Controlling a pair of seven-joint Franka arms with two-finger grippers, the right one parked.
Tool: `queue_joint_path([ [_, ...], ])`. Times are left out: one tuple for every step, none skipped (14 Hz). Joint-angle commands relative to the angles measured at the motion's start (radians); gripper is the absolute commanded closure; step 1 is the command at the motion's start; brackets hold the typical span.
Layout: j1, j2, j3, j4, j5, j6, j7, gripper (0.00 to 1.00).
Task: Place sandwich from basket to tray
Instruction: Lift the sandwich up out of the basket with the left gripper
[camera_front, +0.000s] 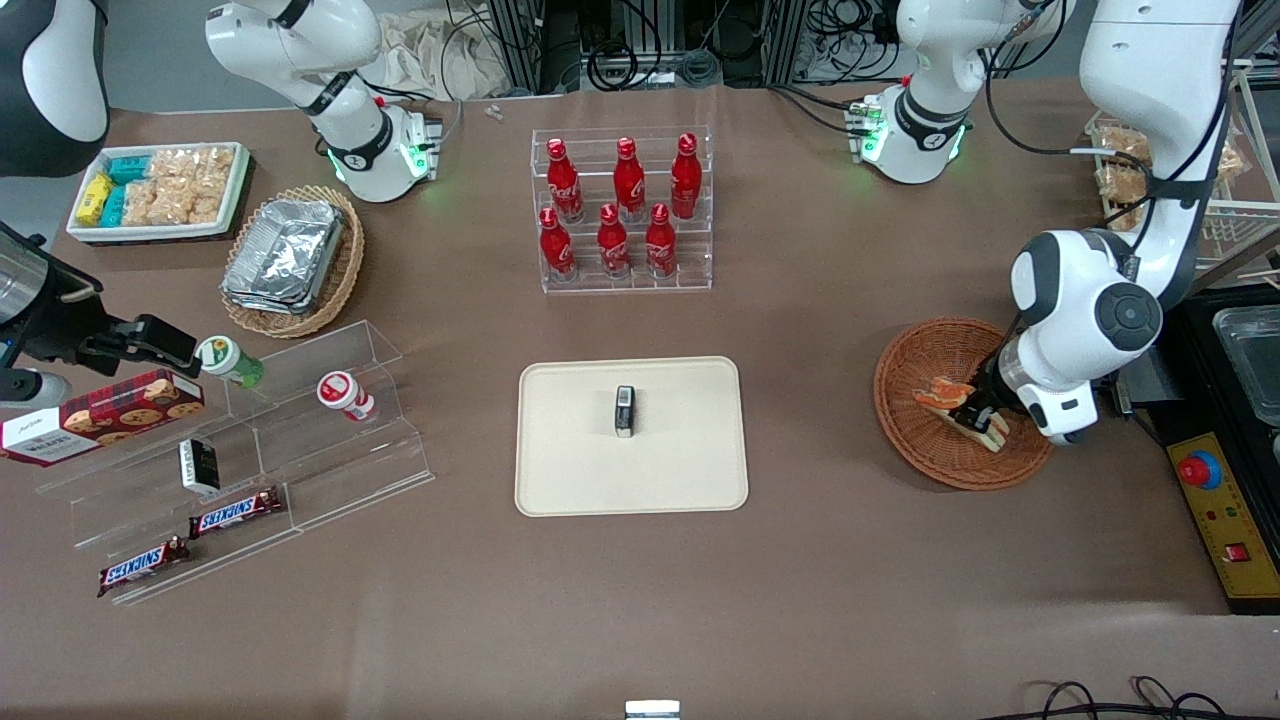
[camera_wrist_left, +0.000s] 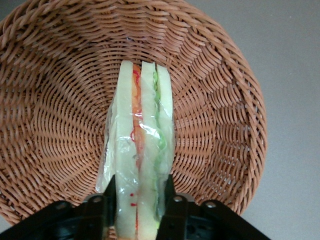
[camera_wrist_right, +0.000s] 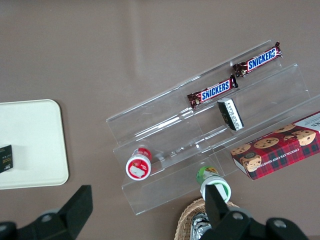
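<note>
Pale wrapped triangular sandwich (camera_wrist_left: 142, 145) is clamped by the gripper (camera_wrist_left: 140, 200) inside the reddish-brown wicker basket (camera_wrist_left: 50, 100); transfer to the cream-beige rectangular tray (camera_front: 560, 450) remains undone.

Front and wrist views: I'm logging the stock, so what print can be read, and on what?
"SNICKERS": two bars on the clear stand.
"CHOCOLATE CHIPS SHORTBREAD", partly read: cookie box.
Red bottles' script: too small.
Small dark packet on the tray: unreadable.
Gripper clamps the sandwich over the basket: no print.

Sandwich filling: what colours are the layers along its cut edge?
Orange-red and green between pale bread, clearest in the left wrist view: sandwich, held by the gripper.
</note>
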Motion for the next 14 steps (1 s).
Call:
queue_joint_path([
  [-0.003,-0.007,-0.001,-0.012,0.031,0.051,-0.055,1.0],
  [-0.003,-0.022,-0.001,-0.003,0.031,0.033,-0.052,1.0],
  [-0.003,-0.044,-0.004,0.027,0.031,-0.024,-0.049,1.0],
  [-0.003,-0.056,-0.007,0.078,0.037,-0.122,-0.042,1.0],
  [-0.005,-0.07,-0.01,0.153,0.039,-0.24,-0.031,1.0],
  [-0.005,-0.074,-0.015,0.223,0.037,-0.35,-0.005,1.0],
  [-0.005,-0.084,-0.037,0.294,0.037,-0.442,0.036,1.0],
  [-0.003,-0.09,-0.053,0.36,0.037,-0.533,0.081,1.0],
  [-0.003,-0.093,-0.057,0.435,0.036,-0.626,0.133,1.0],
  [-0.003,-0.091,-0.071,0.519,0.03,-0.724,0.191,1.0],
  [-0.002,-0.085,-0.082,0.613,0.02,-0.801,0.243,1.0],
  [-0.002,-0.078,-0.096,0.69,0.013,-0.863,0.314,1.0],
  [0.0,-0.067,-0.122,0.747,-0.007,-0.914,0.41,1.0],
  [0.001,-0.067,-0.14,0.784,-0.039,-0.943,0.502,1.0],
])
